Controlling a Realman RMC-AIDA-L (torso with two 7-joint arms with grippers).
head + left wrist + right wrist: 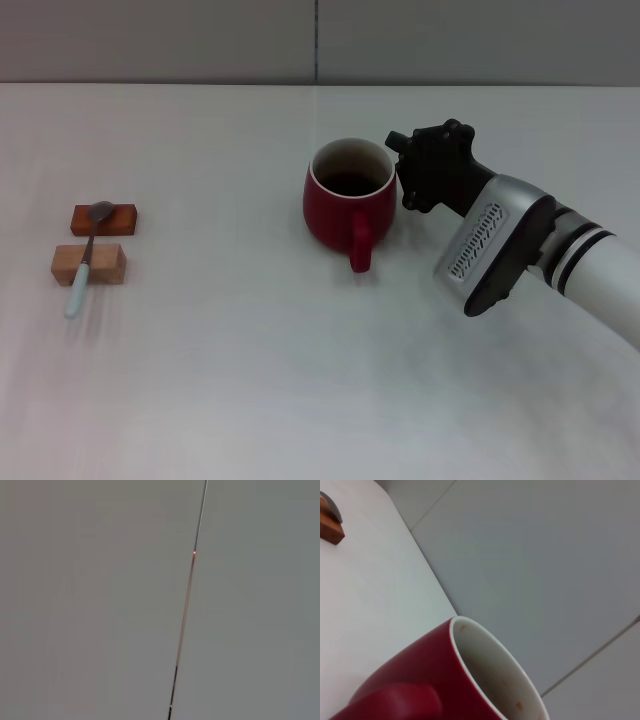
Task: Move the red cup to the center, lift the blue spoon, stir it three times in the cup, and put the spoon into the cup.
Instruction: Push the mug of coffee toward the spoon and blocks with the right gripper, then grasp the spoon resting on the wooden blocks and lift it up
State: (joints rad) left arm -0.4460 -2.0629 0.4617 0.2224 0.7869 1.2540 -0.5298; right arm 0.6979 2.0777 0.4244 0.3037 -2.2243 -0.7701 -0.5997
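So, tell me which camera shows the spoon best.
The head view: the whole spoon lies across two wooden blocks. The right wrist view catches only its grey bowl at the corner; the left wrist view shows none of it.

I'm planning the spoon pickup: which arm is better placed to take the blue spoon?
Probably the left. The blue spoon lies across two wooden blocks on the robot's left, while the right gripper is beside the red cup. The left arm isn't visible in the head view.

1. No words, labels, brand marks, numbers or signs can be read in any view.
2. The squat dark-red ceramic cup (349,199) bears no writing.
3. The silver perforated housing (487,247) on the right arm shows only a hole pattern.
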